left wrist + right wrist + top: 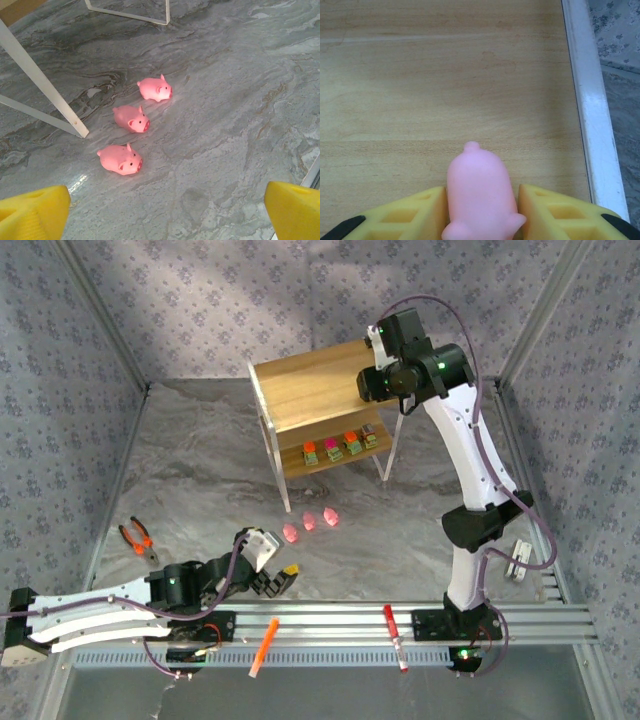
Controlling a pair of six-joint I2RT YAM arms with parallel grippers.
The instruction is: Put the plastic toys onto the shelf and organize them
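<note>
Small glossy toys lie between a grey marbled surface [200, 470] and a two-tier light wooden shelf [310, 390] on thin white metal legs.
At far left lie orange-handled pliers [138, 538]. The left tool [162, 215] hangs low over the surface, blocky yellow pads spread wide and empty. Ahead of it, three smooth, rounded pink plastic pigs [131, 118] sit in a diagonal row beside a shelf leg. An orange marker [264, 647] and a red pen [394, 637] rest on the ribbed metal rail [330, 620]. Four blocky toys [340, 446] with coloured tops line the lower tier. The right tool [481, 200] flanks a fourth pink pig [479, 185] on the grained top board, its hollow yellow pads close against both sides; whether they press it I cannot tell.
</note>
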